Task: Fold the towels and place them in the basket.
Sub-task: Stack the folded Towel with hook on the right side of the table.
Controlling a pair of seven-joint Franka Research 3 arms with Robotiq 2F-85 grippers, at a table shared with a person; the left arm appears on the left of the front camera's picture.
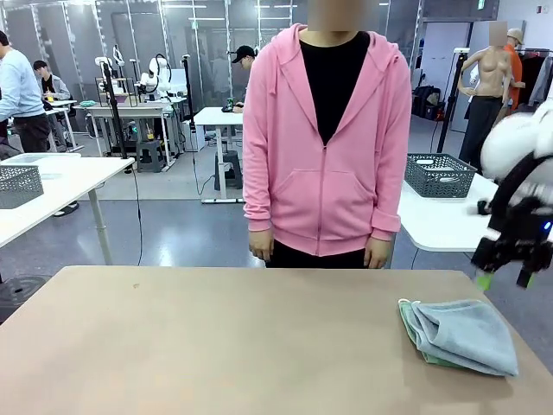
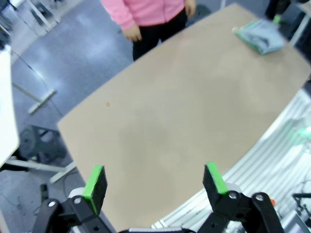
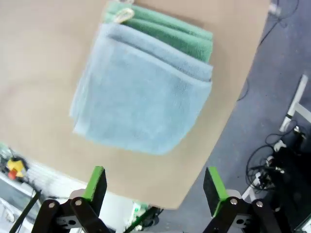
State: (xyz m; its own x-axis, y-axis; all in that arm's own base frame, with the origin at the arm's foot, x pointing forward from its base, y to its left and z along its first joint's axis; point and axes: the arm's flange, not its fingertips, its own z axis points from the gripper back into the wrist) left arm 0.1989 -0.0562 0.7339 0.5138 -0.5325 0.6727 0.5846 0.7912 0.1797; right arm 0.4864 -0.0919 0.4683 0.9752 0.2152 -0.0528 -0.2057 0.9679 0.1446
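The two towels lie folded in a stack at the right of the tan table (image 1: 216, 346). The pale grey-blue towel (image 1: 462, 333) (image 3: 141, 92) is on top, and the mint green towel (image 3: 170, 34) shows along one edge beneath it, with a small tag (image 3: 124, 14). My right gripper (image 1: 505, 278) (image 3: 155, 182) hovers open above the stack's right side, holding nothing. High over the table's near left, my left gripper (image 2: 155, 182) is open and empty, with the towels (image 2: 260, 38) far off. Which is the task's basket I cannot tell.
A person in a pink hoodie (image 1: 328, 147) stands at the table's far edge, hands down. A dark mesh basket (image 1: 441, 173) sits on a white table behind at right. A grey one (image 1: 17, 184) sits on a white table at left.
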